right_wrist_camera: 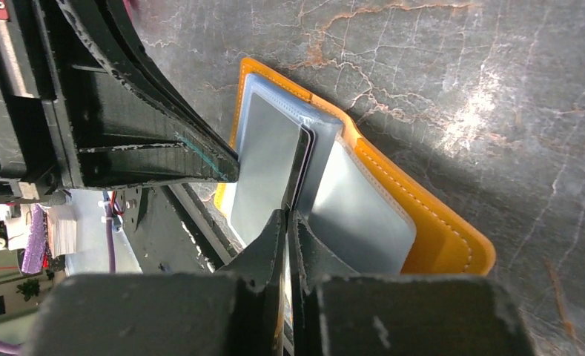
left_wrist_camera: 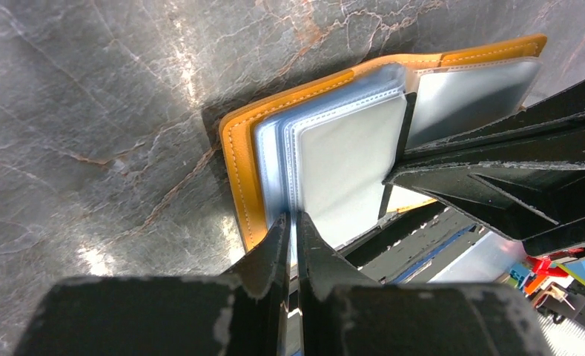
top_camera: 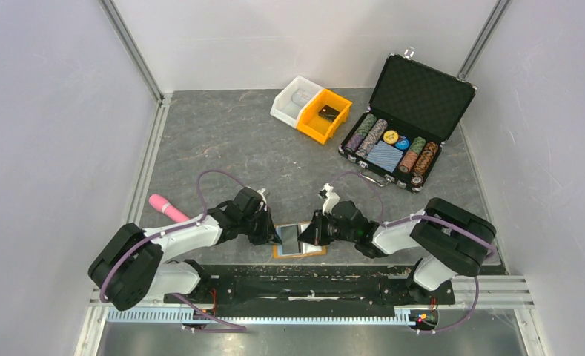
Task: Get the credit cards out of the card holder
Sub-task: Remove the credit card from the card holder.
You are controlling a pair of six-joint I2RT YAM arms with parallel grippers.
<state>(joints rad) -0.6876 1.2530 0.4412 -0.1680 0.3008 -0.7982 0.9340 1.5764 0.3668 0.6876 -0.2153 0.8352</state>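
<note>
Left fingers tight on card holder (left_wrist_camera: 241, 170) edge, right fingers tight on dark card's edge.

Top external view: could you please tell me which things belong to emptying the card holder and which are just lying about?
Job in hand: card holder, lying open, its clear sleeves pinched by the left end effector and the dark card's edge by the right end effector.
Lying about: pink rod, white bin, orange bin, open black chip case.
</note>
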